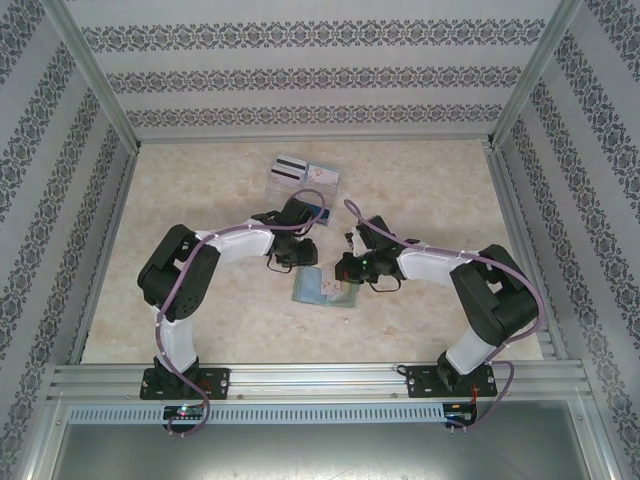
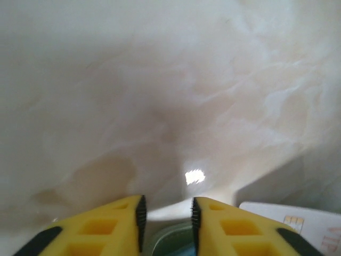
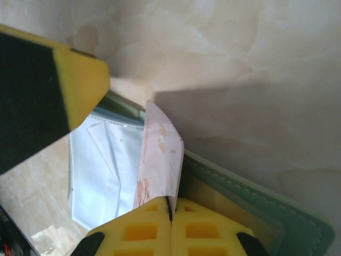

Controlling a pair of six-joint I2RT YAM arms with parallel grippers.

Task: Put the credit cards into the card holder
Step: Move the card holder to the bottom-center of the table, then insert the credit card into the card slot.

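The sage-green card holder point(image 1: 322, 290) lies open on the table between the two arms, its pale pockets point(image 3: 101, 170) facing up. My right gripper point(image 3: 170, 201) is shut on a pale credit card with pinkish marks point(image 3: 160, 154), which stands on edge over the holder's green rim point(image 3: 256, 197). At the holder's other side, my left gripper point(image 2: 167, 213) has its jaws apart, with the holder's rounded green edge point(image 2: 170, 237) low between them, not pinched. The same pale card point(image 2: 298, 221) shows beside the left gripper's right finger. Other credit cards point(image 1: 288, 168) sit farther back.
A clear plastic stand point(image 1: 300, 178) with a black-striped white card and a bluish card stands behind the arms' grippers. Patterned walls and metal posts close the table on three sides. Marbled tabletop point(image 1: 430, 190) lies bare at the right and left.
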